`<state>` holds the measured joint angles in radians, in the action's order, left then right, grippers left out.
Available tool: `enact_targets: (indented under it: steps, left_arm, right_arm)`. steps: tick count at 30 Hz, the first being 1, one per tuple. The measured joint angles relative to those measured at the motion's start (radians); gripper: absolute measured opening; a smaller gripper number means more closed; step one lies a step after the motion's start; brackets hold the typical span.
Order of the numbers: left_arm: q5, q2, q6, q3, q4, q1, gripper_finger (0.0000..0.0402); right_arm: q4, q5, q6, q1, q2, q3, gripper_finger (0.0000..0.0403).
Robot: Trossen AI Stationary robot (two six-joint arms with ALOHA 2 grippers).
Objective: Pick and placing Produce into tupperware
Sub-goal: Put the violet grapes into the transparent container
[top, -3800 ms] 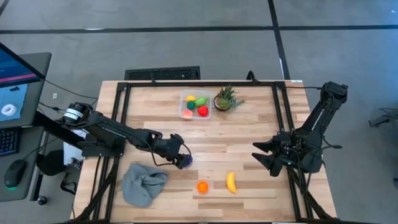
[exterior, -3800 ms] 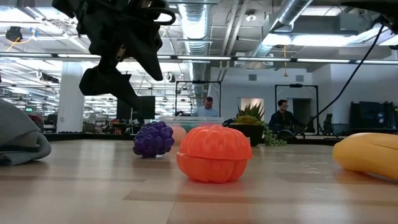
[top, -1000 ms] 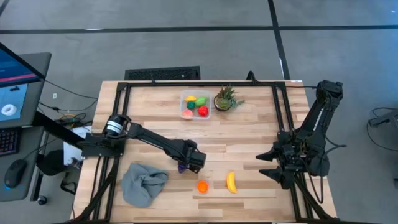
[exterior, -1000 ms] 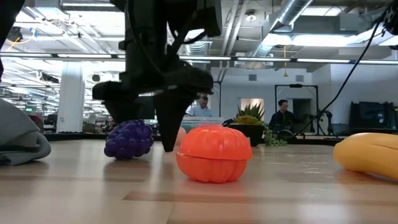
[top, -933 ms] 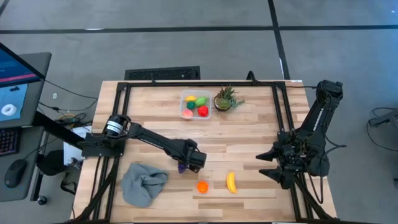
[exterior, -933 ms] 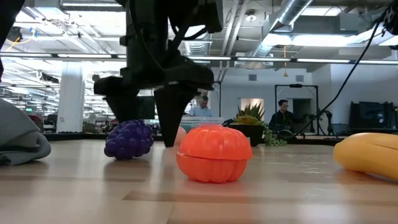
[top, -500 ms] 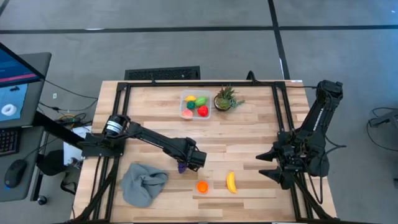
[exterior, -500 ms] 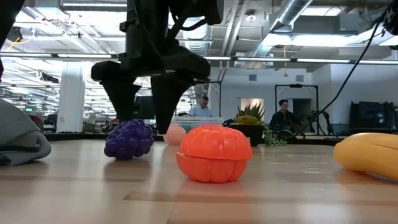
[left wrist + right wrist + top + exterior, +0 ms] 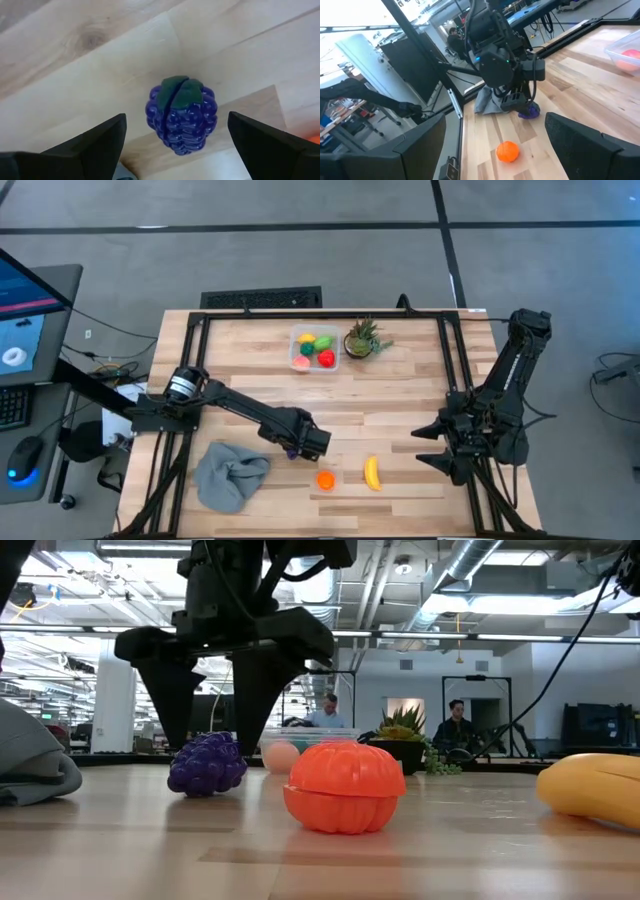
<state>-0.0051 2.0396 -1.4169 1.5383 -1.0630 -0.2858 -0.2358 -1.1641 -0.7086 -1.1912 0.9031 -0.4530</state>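
Purple grapes (image 9: pixel 182 114) are lying between the spread fingers of my left gripper (image 9: pixel 300 444), low in the high view's middle.
I am lining up the pick, jaws apart; next I am judging a descent and squeeze, then carrying to the tupperware (image 9: pixel 314 348) at upper centre. My right gripper (image 9: pixel 432 448) is waiting open at right.

Even, bright overhead light falls on the wooden bench (image 9: pixel 400 400) in the high view, with only soft, short shadows. In the low view the ceiling lights (image 9: pixel 470 600) glare white, turning the left hand (image 9: pixel 213 690) into a dark silhouette; the room behind is softly out of focus. The left wrist view shows the purple grapes (image 9: pixel 182 115) sharply. The right wrist view bends lines at its edges, and its windows wash out.
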Motion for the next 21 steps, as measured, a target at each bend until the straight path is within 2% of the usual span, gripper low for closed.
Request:
enact_targets:
  steps: [21]
  left_arm:
    - [-0.028,0.004,-0.057,-0.005,0.019,-0.004,0.0339]
  right_arm:
    - [0.019,0.050,0.000,0.000,0.000,0.000,0.0363]
